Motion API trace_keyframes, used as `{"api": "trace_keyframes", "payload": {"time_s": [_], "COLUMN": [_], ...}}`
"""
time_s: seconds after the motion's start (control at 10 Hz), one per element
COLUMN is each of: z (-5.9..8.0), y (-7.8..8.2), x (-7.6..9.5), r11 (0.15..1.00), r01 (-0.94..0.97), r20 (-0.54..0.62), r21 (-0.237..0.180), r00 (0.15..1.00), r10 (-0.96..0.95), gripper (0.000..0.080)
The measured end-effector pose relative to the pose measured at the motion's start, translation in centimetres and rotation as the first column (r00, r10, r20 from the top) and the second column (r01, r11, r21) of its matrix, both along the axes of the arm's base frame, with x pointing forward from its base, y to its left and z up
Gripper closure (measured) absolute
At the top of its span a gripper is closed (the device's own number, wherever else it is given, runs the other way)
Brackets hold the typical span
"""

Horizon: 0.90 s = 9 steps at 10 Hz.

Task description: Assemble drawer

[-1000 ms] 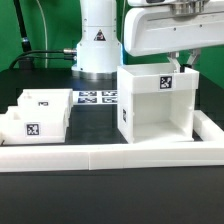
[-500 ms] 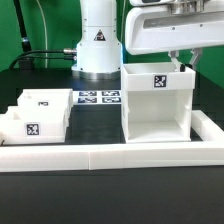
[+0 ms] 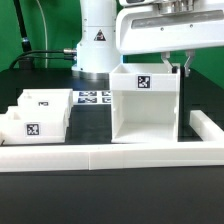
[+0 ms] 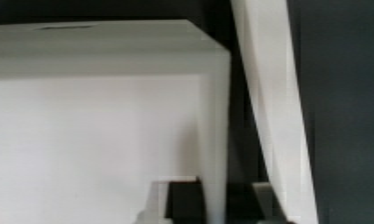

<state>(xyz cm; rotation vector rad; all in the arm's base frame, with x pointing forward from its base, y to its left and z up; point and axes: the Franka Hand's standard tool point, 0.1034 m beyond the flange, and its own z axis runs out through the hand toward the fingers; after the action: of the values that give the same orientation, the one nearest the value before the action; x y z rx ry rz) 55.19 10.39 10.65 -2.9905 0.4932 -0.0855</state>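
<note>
Open table (image 3: 92, 124) between 2 trays (image 3: 35, 114) and housing (image 3: 145, 105); border wall (image 3: 100, 156) blocks front.

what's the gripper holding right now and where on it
The gripper holds the drawer housing by the top edge of its side wall on the exterior view's right.

Drawer housing (image 3: 147, 110): white plastic, smooth, matt with a faint sheen.
Trays (image 3: 35, 115): white plastic, smooth, matt; tags printed flat in black and white.
Border wall (image 3: 100, 155): white, smooth, matt; looked like plastic.
Marker board (image 3: 97, 97): thin white sheet, flat print; paper or plastic could not be told.
Tabletop (image 3: 60, 200): black, matt.
Arm base (image 3: 97, 40): white shell, glossy, with highlights.
Gripper (image 3: 178, 66): white, smooth casing; jaws dark, matt.
</note>
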Motion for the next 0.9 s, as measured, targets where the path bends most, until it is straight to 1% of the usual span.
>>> {"api": "trace_keyframes", "payload": {"time_s": [0.2, 0.3, 0.5, 0.9], "z": [0.0, -0.3, -0.3, 0.0], "y": [0.1, 0.1, -0.1, 0.4], "x": [0.0, 0.1, 1.1, 1.2], "r11": [0.994, 0.97, 0.937, 0.846], "r01": [0.113, 0.242, 0.348, 0.527], "r20": [-0.011, -0.021, -0.007, -0.041], "r21": [0.011, 0.023, 0.045, 0.073], "r00": [0.994, 0.97, 0.938, 0.85], "r10": [-0.113, -0.242, -0.348, -0.526], "gripper": [0.076, 0.076, 0.0757, 0.0755]}}
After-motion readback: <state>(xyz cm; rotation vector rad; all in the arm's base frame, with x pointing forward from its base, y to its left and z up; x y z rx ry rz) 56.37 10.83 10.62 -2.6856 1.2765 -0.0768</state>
